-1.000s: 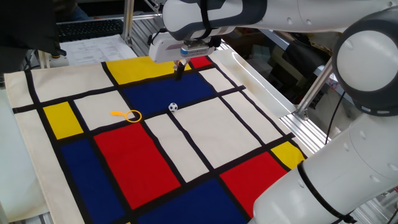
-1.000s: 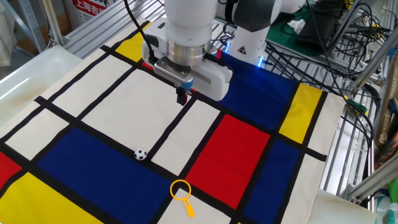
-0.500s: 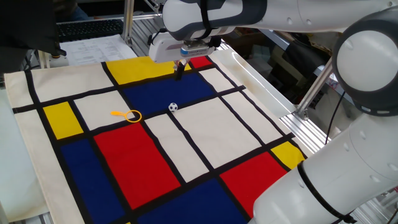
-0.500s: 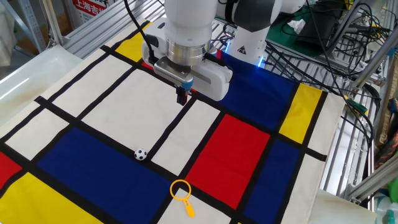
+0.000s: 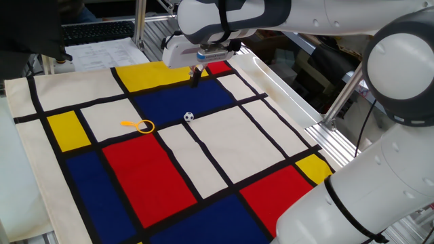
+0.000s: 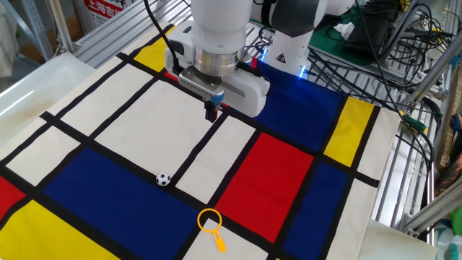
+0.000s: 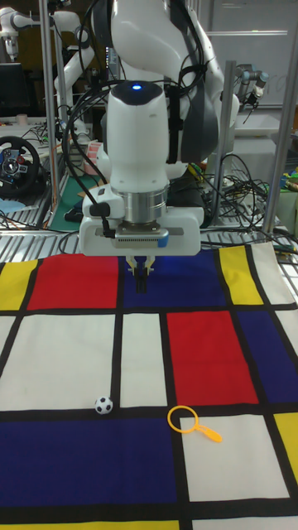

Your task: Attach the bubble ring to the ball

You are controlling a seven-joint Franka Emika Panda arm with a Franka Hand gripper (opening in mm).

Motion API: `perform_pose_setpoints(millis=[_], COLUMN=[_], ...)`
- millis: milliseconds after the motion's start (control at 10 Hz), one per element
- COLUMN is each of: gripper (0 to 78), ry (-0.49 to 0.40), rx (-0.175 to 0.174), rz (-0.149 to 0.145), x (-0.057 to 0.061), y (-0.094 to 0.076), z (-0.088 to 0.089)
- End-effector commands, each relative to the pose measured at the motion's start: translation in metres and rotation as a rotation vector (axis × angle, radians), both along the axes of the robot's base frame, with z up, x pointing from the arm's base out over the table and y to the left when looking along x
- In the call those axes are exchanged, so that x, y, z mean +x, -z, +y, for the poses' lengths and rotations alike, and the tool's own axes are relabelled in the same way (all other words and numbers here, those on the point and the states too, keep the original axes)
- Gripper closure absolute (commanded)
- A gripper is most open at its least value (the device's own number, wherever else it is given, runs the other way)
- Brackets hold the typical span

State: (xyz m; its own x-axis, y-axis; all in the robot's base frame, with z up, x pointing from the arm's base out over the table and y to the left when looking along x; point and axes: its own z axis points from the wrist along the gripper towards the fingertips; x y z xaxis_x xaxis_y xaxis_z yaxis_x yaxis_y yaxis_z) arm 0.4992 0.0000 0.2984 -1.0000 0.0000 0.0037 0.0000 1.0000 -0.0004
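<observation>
The bubble ring (image 5: 141,125) (image 6: 211,224) (image 7: 189,421), a yellow hoop with a short orange handle, lies flat on the patterned cloth. The ball (image 5: 188,116) (image 6: 164,178) (image 7: 103,405), white with black patches, rests on the cloth a short way from the ring, not touching it. My gripper (image 5: 195,76) (image 6: 211,113) (image 7: 142,286) hangs above the cloth well away from both, pointing down, fingers together with nothing between them.
A cloth of red, blue, yellow and white panels with black lines (image 5: 203,163) (image 6: 289,173) covers the table. Metal frame rails (image 5: 339,129) run along its side. Cables and equipment (image 6: 375,36) crowd the area behind the arm's base.
</observation>
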Motion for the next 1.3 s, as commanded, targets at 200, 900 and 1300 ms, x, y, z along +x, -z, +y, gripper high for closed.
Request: perform_pose_setpoints(millis=[200, 900, 1300], gripper=[77.6, 77.6, 77.6], ry=[0.251, 0.353, 0.426], rx=[0.038, 0.038, 0.036], rz=[0.109, 0.11, 0.11], x=[0.0, 0.007, 0.019], y=[0.0, -0.005, -0.009], z=[0.0, 0.014, 0.029])
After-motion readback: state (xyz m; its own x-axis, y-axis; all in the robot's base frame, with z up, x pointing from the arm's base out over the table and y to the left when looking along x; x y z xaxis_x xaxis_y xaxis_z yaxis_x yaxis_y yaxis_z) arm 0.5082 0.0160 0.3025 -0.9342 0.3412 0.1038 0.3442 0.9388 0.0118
